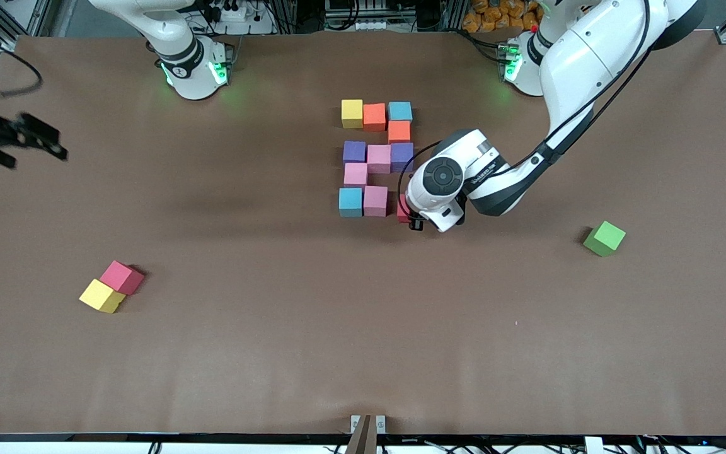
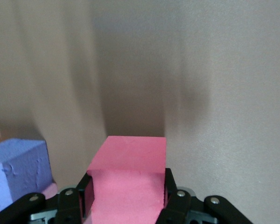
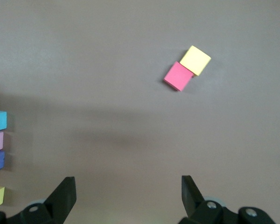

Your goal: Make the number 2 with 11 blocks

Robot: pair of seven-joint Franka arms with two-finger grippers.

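Brown table [image 1: 275, 353], lab clutter along robots' edge. Number 2 [image 1: 375, 157] nearly built mid-table: ten blocks down, only last spot of row nearest front camera open. Left tool [image 1: 408, 217] pinching red block [image 2: 128, 186] right beside that row's pink block [image 1: 375, 200]; placement, release left. Right tool [image 1: 29, 142] spread, empty, waiting over right arm's end. Spare pink cube [image 1: 122, 277], yellow cube [image 1: 102, 296], green cube [image 1: 604, 238] lie apart, unused.

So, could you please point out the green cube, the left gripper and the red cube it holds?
green cube [image 1: 604, 238], front view, top face.
left gripper [image 2: 126, 189], left wrist view, midway between fingertips.
red cube [image 2: 130, 163], left wrist view, top face.
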